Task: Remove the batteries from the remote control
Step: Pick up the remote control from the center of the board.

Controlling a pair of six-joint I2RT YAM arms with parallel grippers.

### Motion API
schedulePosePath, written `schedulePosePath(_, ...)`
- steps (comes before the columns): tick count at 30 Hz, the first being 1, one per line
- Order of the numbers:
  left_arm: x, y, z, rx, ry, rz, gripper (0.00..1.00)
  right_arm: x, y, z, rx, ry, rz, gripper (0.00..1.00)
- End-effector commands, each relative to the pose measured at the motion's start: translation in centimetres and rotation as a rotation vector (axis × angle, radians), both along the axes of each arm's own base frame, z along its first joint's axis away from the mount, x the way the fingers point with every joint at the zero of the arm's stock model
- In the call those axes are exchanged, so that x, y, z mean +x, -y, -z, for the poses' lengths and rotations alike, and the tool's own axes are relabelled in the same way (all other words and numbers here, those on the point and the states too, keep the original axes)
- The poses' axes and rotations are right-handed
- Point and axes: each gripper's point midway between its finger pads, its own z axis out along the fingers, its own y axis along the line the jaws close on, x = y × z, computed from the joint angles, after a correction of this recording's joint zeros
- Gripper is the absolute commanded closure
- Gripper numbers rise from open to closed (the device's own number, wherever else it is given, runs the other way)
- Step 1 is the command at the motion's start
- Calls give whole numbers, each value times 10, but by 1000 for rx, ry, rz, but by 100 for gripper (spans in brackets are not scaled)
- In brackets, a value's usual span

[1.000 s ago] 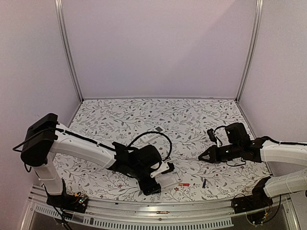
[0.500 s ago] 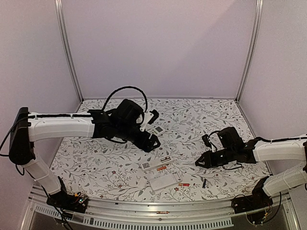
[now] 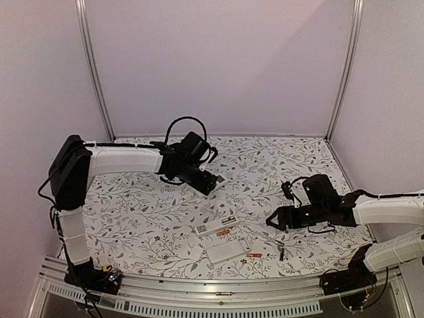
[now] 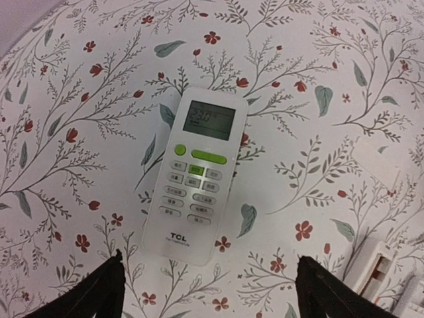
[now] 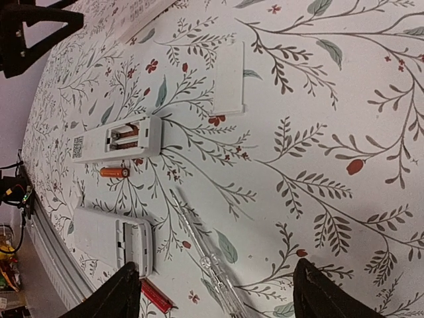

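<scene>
Batteries (image 5: pixel 126 138) are being shown seated in the open remote (image 5: pixel 89 144), ahead-left of the right pincer (image 5: pixel 217 262), which is being held wide and empty; descent square over one is being advised.

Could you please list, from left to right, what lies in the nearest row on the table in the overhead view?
white remote → red battery → dark battery
</scene>
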Motion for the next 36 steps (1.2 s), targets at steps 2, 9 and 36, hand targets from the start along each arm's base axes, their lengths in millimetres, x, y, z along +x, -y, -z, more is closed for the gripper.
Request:
schedulePosePath(2,30,-17,34,221,39,-7,11,3,4,-13,6,60,20,19)
schedulePosePath(9,45,-13,59,233,-5,18,11,4,4,-27,43,99,23,16)
schedulePosePath(36,27,-5,70,89,-119,63,55,17,-10,-55,137,149,43,16)
